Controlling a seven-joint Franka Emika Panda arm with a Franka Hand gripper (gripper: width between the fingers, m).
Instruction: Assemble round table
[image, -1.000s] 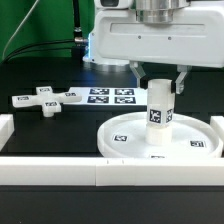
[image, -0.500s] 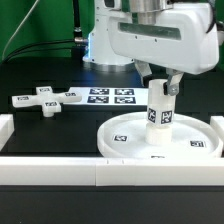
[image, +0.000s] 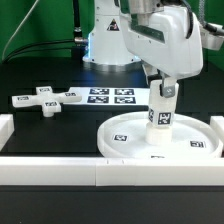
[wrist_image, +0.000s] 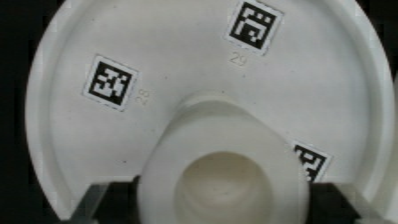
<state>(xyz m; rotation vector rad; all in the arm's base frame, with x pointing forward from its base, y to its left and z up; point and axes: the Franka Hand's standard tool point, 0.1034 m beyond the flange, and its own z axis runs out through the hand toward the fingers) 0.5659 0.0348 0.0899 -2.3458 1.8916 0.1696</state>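
Note:
The large round disc (image: 160, 137) lies flat at the exterior view's right, near the front bar. The short thick cylinder leg (image: 161, 112) stands upright on the disc's central hub. My gripper (image: 163, 90) comes down from above, turned at an angle, and is shut on the leg's upper part. In the wrist view the leg (wrist_image: 222, 160) fills the middle over the disc (wrist_image: 160, 60), with a black finger (wrist_image: 112, 200) pressed to each side of it. The cross-shaped piece (image: 45, 100) lies flat at the exterior view's left, apart from the gripper.
The marker board (image: 111, 96) lies behind the disc, between it and the robot base. A long white border bar (image: 60, 172) runs along the front edge, and another bar (image: 5, 128) stands at the exterior view's left.
The hand has turned about the vertical axis while holding the leg, its body swinging round toward the exterior view's right. The leg stays upright on the hub; the disc and cross have not moved.

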